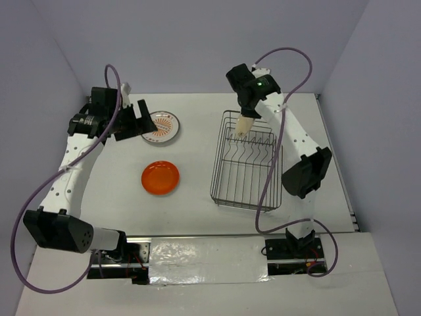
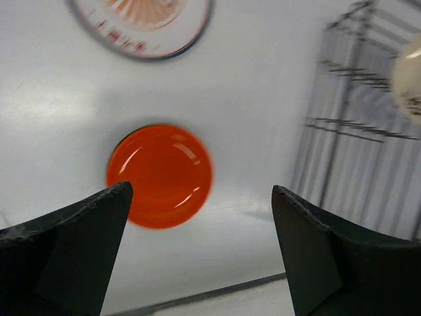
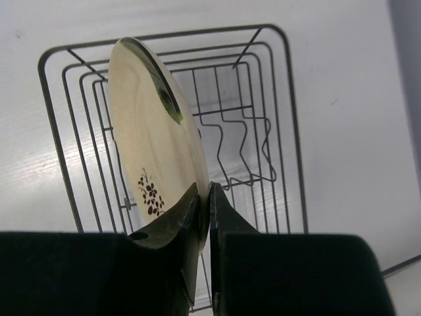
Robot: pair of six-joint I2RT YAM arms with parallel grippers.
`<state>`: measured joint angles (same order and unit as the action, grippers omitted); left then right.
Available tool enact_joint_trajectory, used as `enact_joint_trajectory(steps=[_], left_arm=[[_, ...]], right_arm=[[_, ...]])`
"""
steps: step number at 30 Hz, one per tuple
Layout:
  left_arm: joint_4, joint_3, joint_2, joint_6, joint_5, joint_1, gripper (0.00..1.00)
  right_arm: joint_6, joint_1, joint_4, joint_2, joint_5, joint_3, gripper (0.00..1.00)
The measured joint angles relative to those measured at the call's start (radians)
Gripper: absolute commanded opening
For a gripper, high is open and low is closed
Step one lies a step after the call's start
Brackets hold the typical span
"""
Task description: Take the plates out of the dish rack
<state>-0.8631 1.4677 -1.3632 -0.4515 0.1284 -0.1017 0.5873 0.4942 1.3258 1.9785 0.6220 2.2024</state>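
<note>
The dark wire dish rack [image 1: 247,191] stands right of centre; it also shows in the right wrist view [image 3: 276,131] and the left wrist view [image 2: 355,138]. My right gripper [image 1: 246,118] is shut on the rim of a cream plate [image 3: 154,151] with a small dark flower print, held on edge above the rack's far end. The cream plate shows in the top view [image 1: 245,125] and in the left wrist view [image 2: 409,79]. A solid orange plate [image 1: 160,178] lies flat on the table, also in the left wrist view [image 2: 161,174]. A white plate with orange pattern [image 1: 162,126] lies farther back. My left gripper [image 1: 135,122] is open and empty beside it.
The table's near edge runs along the bottom of the left wrist view [image 2: 197,296]. The rack's upright prongs [image 3: 237,148] stand below the held plate. Grey walls close the back and sides.
</note>
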Motion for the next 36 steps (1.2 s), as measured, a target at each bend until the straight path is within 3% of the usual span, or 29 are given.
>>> enact_joint_trajectory(steps=[3,5,8,11,14,17,20,21,23,24,25,26,27,32,36], left_arm=[[0.134,0.029,0.040,-0.029,0.180,-0.004,1.00],[0.247,0.026,0.064,-0.073,0.303,-0.017,0.99],[0.360,0.034,0.067,-0.111,0.412,-0.060,1.00],[0.362,0.092,0.021,-0.119,0.448,-0.113,0.99],[0.331,0.142,-0.029,-0.093,0.436,-0.150,0.95],[0.272,0.156,-0.057,-0.069,0.400,-0.158,0.78],[0.216,0.155,-0.075,-0.050,0.370,-0.158,0.50],[0.206,0.155,-0.080,-0.045,0.369,-0.158,0.27],[0.197,0.155,-0.082,-0.037,0.371,-0.158,0.05],[0.193,0.155,-0.079,-0.041,0.387,-0.156,0.00],[0.195,0.155,-0.072,-0.047,0.401,-0.151,0.00],[0.197,0.153,-0.067,-0.044,0.380,-0.150,0.00],[0.196,0.144,-0.062,-0.045,0.362,-0.149,0.00],[0.143,0.010,-0.047,-0.085,0.230,-0.047,0.00],[0.116,-0.231,-0.008,-0.125,0.119,0.074,0.06]], right_arm=[[-0.029,0.000,0.004,-0.071,0.003,-0.005,0.00],[-0.084,-0.003,-0.034,-0.154,-0.079,-0.061,0.00],[-0.169,-0.003,-0.182,-0.350,-0.346,-0.272,0.00],[-0.198,-0.003,-0.382,-0.524,-0.624,-0.478,0.00],[-0.185,-0.001,-0.546,-0.594,-0.824,-0.571,0.00],[-0.158,0.001,-0.681,-0.586,-0.949,-0.595,0.00],[-0.129,0.001,-0.777,-0.557,-1.025,-0.606,0.00],[-0.121,0.001,-0.795,-0.547,-1.038,-0.608,0.00],[-0.111,0.001,-0.809,-0.526,-1.046,-0.613,0.12],[-0.108,-0.005,-0.808,-0.513,-1.040,-0.617,0.27],[-0.093,-0.016,-0.813,-0.499,-1.045,-0.619,0.73],[-0.077,-0.020,-0.819,-0.483,-1.042,-0.620,0.90],[-0.070,-0.019,-0.817,-0.472,-1.035,-0.620,1.00],[-0.025,-0.020,-0.636,-0.447,-0.790,-0.557,1.00],[-0.019,-0.046,-0.528,-0.445,-0.629,-0.564,1.00]])
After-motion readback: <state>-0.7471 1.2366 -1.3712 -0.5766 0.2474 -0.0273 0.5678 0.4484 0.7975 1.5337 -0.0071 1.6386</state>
